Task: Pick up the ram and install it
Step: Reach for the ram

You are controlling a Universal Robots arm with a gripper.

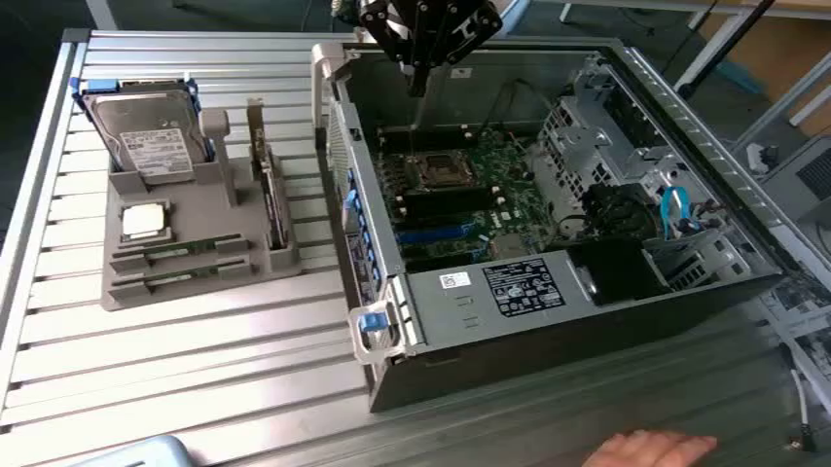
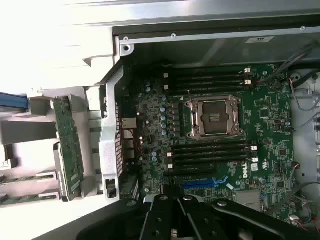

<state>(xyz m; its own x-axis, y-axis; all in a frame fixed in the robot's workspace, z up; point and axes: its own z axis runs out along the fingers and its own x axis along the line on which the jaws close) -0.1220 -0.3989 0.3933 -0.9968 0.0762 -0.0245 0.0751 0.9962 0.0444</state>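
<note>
The slatted aluminium table (image 1: 195, 370) carries everything. We find the grey steel computer case (image 1: 454, 341) lying on its side with the open face upward, so that the green motherboard (image 1: 474, 185) can be reached from above. The case walls enclose this board on all sides, so the open room lies overhead.

To the exterior view's left of the case stands the grey moulded parts holder (image 1: 195, 204). Its pockets keep each part in a fixed pose. It holds a silver hard drive (image 1: 150, 136), a dark expansion card (image 1: 267, 185) set upright on edge near the case wall, and a square silver processor chip (image 1: 143, 222).

The ram (image 1: 182, 249), a long narrow green circuit-board stick, stands on its long edge in a holder slot, with a twin stick (image 1: 179, 278) in the slot beside it. Neither is lifted.

The black gripper (image 1: 415, 83) hangs above the far rim of the case, well apart from the holder. Its jaws are closed and we see nothing between them. The black memory slots (image 2: 210, 152) beside the empty processor socket (image 2: 214, 116) are unoccupied.

A person's hand (image 1: 649, 449) rests at the near table edge.
</note>
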